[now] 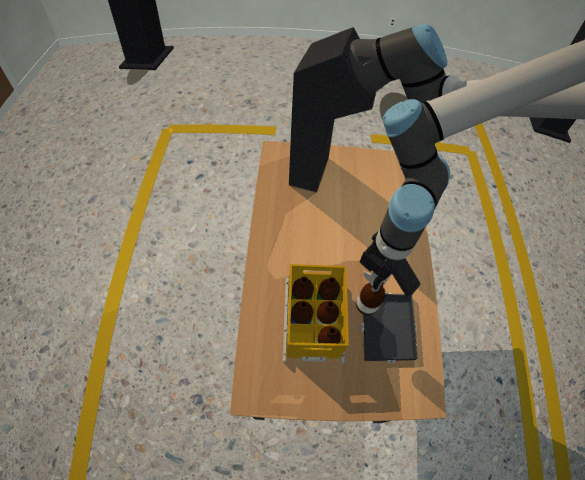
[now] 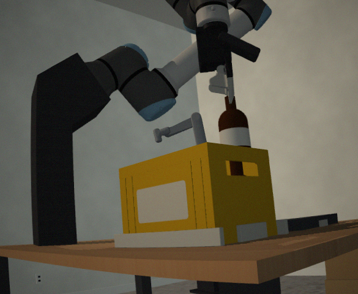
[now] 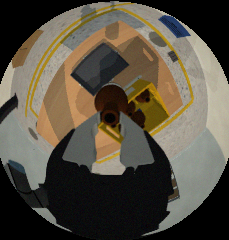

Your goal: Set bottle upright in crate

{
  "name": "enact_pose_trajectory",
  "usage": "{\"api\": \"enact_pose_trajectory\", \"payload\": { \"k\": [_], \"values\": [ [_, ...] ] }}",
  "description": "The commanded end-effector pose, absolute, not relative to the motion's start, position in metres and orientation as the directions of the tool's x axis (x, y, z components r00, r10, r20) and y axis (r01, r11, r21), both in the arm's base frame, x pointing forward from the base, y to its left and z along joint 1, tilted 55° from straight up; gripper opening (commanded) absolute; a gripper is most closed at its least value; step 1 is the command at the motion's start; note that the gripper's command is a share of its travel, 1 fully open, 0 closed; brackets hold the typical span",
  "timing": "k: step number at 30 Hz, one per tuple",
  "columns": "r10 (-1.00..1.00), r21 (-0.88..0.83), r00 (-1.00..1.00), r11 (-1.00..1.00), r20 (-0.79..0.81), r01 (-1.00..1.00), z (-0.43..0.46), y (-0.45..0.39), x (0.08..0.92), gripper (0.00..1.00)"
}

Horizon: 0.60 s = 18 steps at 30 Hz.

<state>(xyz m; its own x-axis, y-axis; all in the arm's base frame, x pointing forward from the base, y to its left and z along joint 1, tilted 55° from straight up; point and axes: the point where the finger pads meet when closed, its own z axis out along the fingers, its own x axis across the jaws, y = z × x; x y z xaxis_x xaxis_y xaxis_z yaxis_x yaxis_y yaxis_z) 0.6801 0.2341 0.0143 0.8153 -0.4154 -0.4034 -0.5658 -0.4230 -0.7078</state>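
Observation:
My gripper (image 1: 378, 283) (image 2: 230, 99) (image 3: 110, 112) is shut on the neck of a brown bottle with a white label. This bottle (image 1: 372, 296) (image 2: 232, 120) (image 3: 111, 96) hangs close to upright, neck up, in the air between crate and tray, by the tray's back left corner in the top view. The yellow crate (image 1: 302, 352) (image 2: 242, 202) (image 3: 161, 117) stands to its left there. Several bottles stand in the crate; its front left compartment (image 1: 302, 333) is empty. The dark tray (image 1: 389, 330) (image 2: 308, 222) (image 3: 98, 69) has nothing on it. The held bottle's lower part is hidden in the exterior view.
Brown bottles (image 1: 328, 311) fill the other crate compartments, with necks below or near the crate's rim. The crate's near wall and its divider walls surround the empty compartment. The arm's black pedestal (image 1: 310, 129) (image 2: 54, 164) stands at the back of the wooden table (image 1: 261, 382) (image 2: 172, 258).

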Motion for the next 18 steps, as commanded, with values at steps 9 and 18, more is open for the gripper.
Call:
{"api": "enact_pose_trajectory", "payload": {
  "k": [9,18],
  "values": [
    [-0.416,-0.708,0.815,-0.423,-0.403,-0.565,-0.003,0.219,0.695,0.0],
    [-0.416,-0.708,0.815,-0.423,-0.403,-0.565,-0.014,0.209,0.705,0.0]
  ]
}}
